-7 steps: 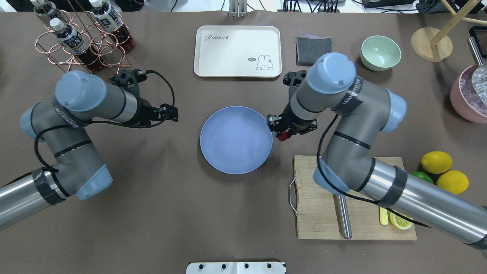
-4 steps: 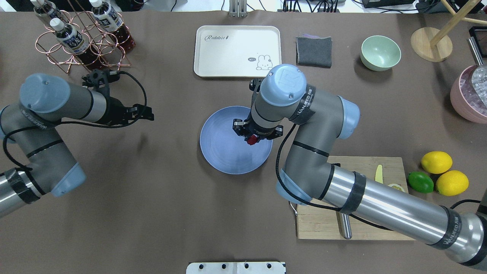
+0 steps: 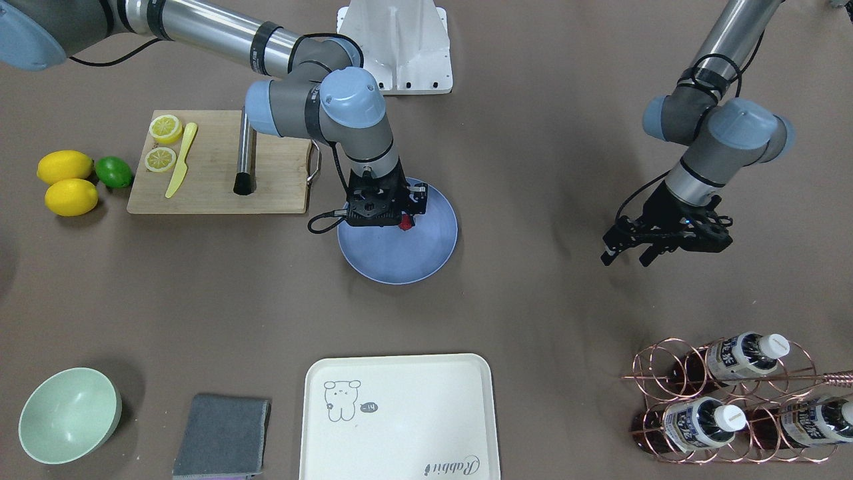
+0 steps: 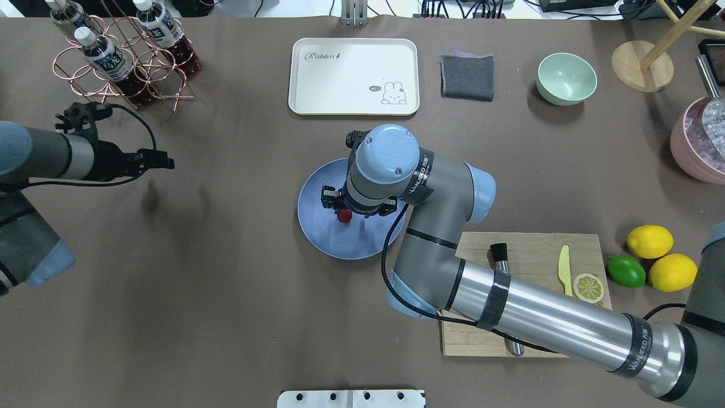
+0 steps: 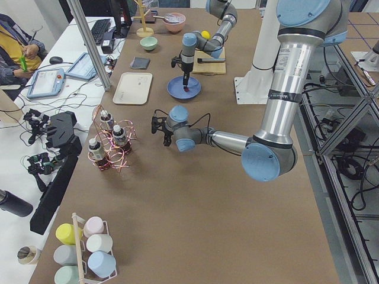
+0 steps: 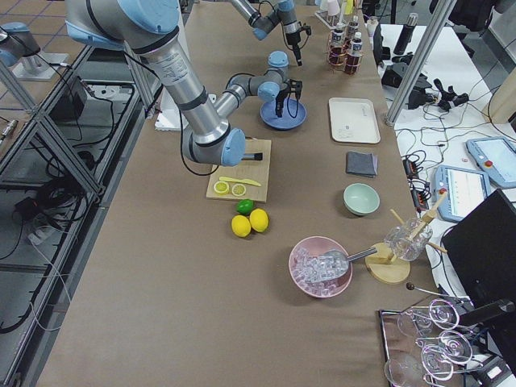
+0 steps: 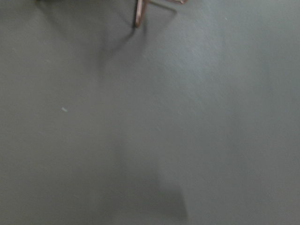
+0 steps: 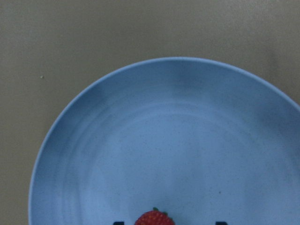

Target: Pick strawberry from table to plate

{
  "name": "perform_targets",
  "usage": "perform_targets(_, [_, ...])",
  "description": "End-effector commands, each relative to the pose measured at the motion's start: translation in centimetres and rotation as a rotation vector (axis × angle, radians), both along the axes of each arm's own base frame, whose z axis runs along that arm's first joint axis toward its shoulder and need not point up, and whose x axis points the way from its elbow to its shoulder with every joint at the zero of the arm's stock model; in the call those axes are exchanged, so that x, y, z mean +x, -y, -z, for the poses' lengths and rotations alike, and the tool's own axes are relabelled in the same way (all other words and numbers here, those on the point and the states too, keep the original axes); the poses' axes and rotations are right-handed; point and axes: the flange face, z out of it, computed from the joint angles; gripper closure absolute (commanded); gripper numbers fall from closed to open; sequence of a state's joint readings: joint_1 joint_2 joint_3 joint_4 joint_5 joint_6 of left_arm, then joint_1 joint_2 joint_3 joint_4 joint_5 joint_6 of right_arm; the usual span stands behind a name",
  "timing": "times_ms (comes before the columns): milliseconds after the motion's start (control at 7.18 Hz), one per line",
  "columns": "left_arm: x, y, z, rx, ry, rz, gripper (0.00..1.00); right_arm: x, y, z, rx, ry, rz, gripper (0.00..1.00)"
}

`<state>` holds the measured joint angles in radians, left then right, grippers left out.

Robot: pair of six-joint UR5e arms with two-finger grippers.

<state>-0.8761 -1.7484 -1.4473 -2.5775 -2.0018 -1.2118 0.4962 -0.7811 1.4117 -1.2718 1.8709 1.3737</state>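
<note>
As the right gripper [image 4: 345, 211] points straight down over the plate [image 4: 320, 232], the strawberry [image 4: 344, 216] sits directly beneath it, near the plate's middle and well inside the raised rim. The right wrist view shows the berry at the bottom edge, with a dark finger end on either side and blue plate showing in the gaps. The jaws stand clear of it, and it rests on the plate. The central position is judged deliberate: a round berry released there should be kept in by the rim. The left gripper [image 3: 626, 256] hangs over bare table [image 4: 226, 294] near the bottle rack [image 4: 122, 62], well apart from the plate. Its jaws are apart and hold nothing, and it is judged to be moving away to keep clear. Remaining, by judgement: lift straight up.
</note>
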Motion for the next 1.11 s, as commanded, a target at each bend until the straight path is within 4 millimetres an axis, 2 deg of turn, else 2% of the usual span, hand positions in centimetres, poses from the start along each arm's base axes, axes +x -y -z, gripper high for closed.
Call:
perform_targets(0, [-12.7, 1.1, -4.0, 0.089, 0.067, -0.07, 0.03, 3.9, 1.2, 0.4, 0.0, 0.034, -0.017, 0.0])
perform_targets(139, [-18.1, 2.4, -4.6, 0.09, 0.088, -0.083, 0.03, 10.7, 3.7, -1.4, -0.034, 0.067, -0.034, 0.0])
perform_targets(278, [-22.0, 2.9, -5.4, 0.107, 0.114, -0.106, 0.03, 19.2, 7.3, -4.6, -0.031, 0.083, -0.027, 0.0])
perform_targets(418, [-25.6, 2.2, -7.3, 0.114, 0.148, -0.101, 0.03, 28.1, 9.1, -9.2, 0.041, 0.058, 0.005, 0.0])
perform_targets(557, [-28.2, 1.1, -8.8, 0.153, 0.185, -0.109, 0.03, 36.9, 10.7, -15.2, 0.11, 0.012, 0.066, 0.0])
perform_targets(696, [-29.8, -0.8, -10.1, 0.194, 0.227, -0.125, 0.03, 45.5, 10.2, -23.1, 0.16, -0.036, 0.117, 0.0])
perform_targets(835, [-30.8, -0.8, -9.9, 0.196, 0.226, -0.109, 0.03, 52.8, 8.5, -30.5, 0.215, -0.089, 0.163, 0.0])
perform_targets(975, [-30.9, -0.7, -10.1, 0.157, 0.225, -0.113, 0.03, 59.5, 6.8, -38.7, 0.229, -0.142, 0.198, 0.0])
